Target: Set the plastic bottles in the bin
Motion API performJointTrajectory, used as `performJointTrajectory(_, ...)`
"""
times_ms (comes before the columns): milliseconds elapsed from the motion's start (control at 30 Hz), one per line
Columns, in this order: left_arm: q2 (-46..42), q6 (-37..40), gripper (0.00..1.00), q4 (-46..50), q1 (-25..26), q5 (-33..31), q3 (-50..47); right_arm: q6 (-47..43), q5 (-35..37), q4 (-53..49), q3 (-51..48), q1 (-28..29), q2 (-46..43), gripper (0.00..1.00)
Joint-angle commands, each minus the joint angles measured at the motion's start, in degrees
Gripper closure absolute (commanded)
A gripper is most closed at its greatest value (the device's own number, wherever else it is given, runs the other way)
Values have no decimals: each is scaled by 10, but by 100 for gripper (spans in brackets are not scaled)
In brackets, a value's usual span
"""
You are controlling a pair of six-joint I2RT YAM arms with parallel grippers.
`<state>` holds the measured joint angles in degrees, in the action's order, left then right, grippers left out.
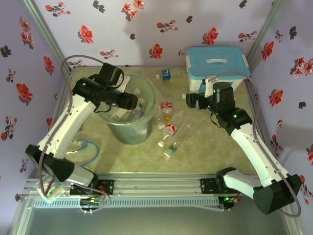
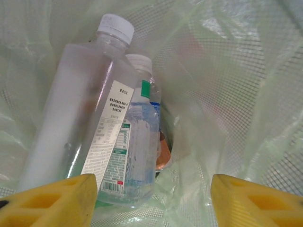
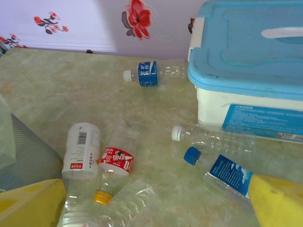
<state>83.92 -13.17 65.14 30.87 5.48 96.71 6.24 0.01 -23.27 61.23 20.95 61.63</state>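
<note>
The bin [image 1: 128, 117] is a grey mesh bucket lined with a clear bag, standing left of centre. My left gripper [image 1: 133, 101] reaches down into it. In the left wrist view its yellow fingertips [image 2: 52, 201] stand wide apart, open [image 2: 154, 203], over at least three plastic bottles [image 2: 85, 113] lying in the bag, the nearest one beside the left fingertip. My right gripper [image 1: 190, 100] hovers open [image 3: 154, 205] above loose bottles on the table: a red-labelled one [image 3: 115, 161], a white-labelled one [image 3: 81, 146], a blue-capped one [image 3: 227, 173], a clear one [image 3: 215, 139] and a blue-labelled one [image 3: 150, 74].
A white box with a light-blue lid [image 1: 215, 63] stands at the back right, close to the right arm. A bluish cable loop [image 1: 87, 147] lies on the table near the left arm's base. Flowered walls close in on three sides.
</note>
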Motion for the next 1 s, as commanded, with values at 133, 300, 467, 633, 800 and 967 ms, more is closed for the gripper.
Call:
performJointTrajectory(133, -23, -23, 44, -72, -15, -34, -83, 44, 8, -41, 14, -10, -7, 1)
performJointTrajectory(300, -28, -48, 44, -122, -17, -32, -147, 117, 20, -103, 15, -12, -5, 3)
performJointTrajectory(467, -35, -54, 44, -151, -22, -27, -170, 192, -15, -102, -38, -11, -34, 3)
performJointTrajectory(633, -41, -33, 42, -105, -27, -34, -98, 312, -59, -65, -122, -11, -65, 13)
performJointTrajectory(800, -60, -28, 28, -94, -27, -29, -49, 393, -73, -29, -189, -9, -52, 21)
performJointTrajectory(967, -107, -60, 17, -161, -23, 16, -69, 419, -76, 10, -212, 8, -20, 18)
